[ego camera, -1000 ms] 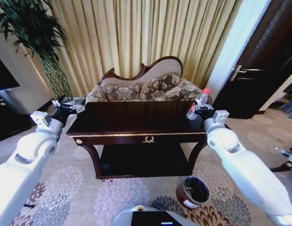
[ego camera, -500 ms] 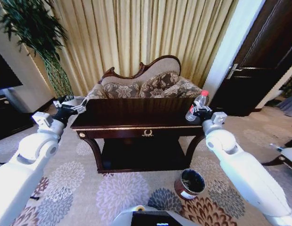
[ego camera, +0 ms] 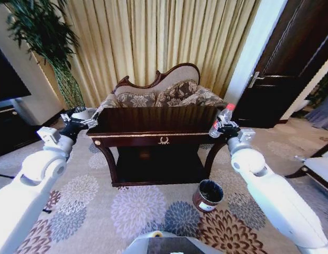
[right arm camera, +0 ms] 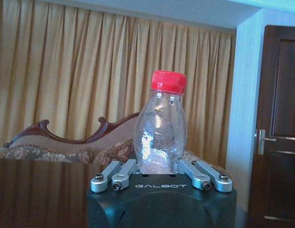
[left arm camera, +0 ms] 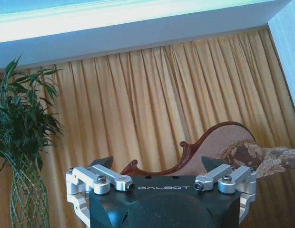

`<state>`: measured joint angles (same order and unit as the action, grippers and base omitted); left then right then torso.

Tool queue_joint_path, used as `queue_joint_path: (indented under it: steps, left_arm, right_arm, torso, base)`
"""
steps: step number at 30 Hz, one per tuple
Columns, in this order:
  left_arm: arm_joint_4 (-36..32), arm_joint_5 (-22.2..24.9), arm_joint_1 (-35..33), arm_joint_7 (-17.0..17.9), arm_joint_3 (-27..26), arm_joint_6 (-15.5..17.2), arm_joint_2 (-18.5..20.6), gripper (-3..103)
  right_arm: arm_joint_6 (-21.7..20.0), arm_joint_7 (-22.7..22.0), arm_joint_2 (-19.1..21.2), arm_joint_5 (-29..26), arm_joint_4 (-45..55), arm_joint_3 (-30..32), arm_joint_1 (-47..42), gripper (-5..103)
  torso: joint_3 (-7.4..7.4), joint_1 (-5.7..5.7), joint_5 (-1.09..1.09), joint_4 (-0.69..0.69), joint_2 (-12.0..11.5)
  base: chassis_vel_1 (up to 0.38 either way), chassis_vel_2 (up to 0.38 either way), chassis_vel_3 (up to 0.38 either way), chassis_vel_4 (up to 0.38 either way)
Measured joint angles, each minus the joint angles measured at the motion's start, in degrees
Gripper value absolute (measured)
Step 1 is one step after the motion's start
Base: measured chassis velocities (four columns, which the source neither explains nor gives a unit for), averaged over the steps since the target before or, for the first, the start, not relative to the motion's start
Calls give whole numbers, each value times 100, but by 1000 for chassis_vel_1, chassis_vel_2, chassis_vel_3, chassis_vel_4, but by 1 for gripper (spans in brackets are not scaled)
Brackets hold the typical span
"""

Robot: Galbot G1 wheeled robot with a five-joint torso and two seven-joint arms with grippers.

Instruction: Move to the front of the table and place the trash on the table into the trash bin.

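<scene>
Head view first: compared with 1 second ago the whole scene has slid, the table sits smaller and higher in frame and more rug shows in front. That's the camera backing off with the robot, not the furniture moving. The right gripper is still up by the table's right end, closed around the bottle, red cap pointing up. The trash bin stands on the rug near the table's right front leg, below and a bit inboard of that gripper. The left gripper hangs off the table's left end with nothing in it. I can't make out any scraps on the tabletop from here.

Left wrist view: the left gripper has its fingers spread wide, just curtain and sofa back beyond.

Right wrist view: the bottle stands upright between the clamped fingers of the right gripper, clear body, crumpled inside.

So my read: pickup done, the pull-back gives room to get over the bin. Drop isn't done yet.
</scene>
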<state>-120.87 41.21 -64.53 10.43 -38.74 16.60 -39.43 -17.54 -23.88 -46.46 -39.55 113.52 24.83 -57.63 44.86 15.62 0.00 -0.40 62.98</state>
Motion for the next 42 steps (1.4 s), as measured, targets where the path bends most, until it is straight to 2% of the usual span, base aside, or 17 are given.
queue_joint_path:
  steps: [5,9,12,16,18,23,26,35,42]
  left_arm:
    - [0,-3,-4,1,1,-2,-14,100]
    - [0,-7,-5,2,0,-6,-31,100]
    - [6,-24,-6,1,-1,-20,-55,100]
    - [15,-51,-7,-3,15,-51,-78,100]
    - [24,-97,-6,-5,75,-89,-108,100]
    - [11,-104,-14,-4,91,-103,-108,100]
    - [-20,-68,-53,-3,26,-110,-43,100]
    - [-31,-60,-118,-2,14,-144,-72,100]
    - [-31,-61,-92,-3,48,-151,-73,100]
  right_arm:
    - [-80,85,-146,180,-311,13,-79,26]
    - [-128,221,-368,526,-956,130,-252,26]
    - [-52,453,-578,759,-1587,268,-440,26]
    - [58,511,-754,821,-1960,305,-479,26]
    - [321,602,-1085,1072,-2689,321,-451,26]
    - [661,713,-1455,1577,-3568,320,-278,26]
    - [1011,756,-1787,2122,-4493,318,2,26]
    - [1106,787,-2057,2520,-5479,353,307,26]
    - [1109,728,-2147,2713,-5796,383,345,26]
  torso:
    - [3,4,0,1,-3]
    - [3,5,1,1,-4]
    - [1,3,1,-1,-3]
    - [1,2,1,0,-3]
    - [2,3,1,-1,-3]
    - [2,3,0,0,-3]
    - [2,3,2,1,-2]
    - [2,3,0,1,-2]
    - [2,3,1,0,-2]
  base:
    - [0,0,0,0]
    - [0,0,0,0]
    - [0,0,0,0]
    - [0,0,0,0]
    - [0,0,0,0]
    - [0,0,0,0]
    - [0,0,0,0]
    - [0,0,0,0]
    - [0,0,0,0]
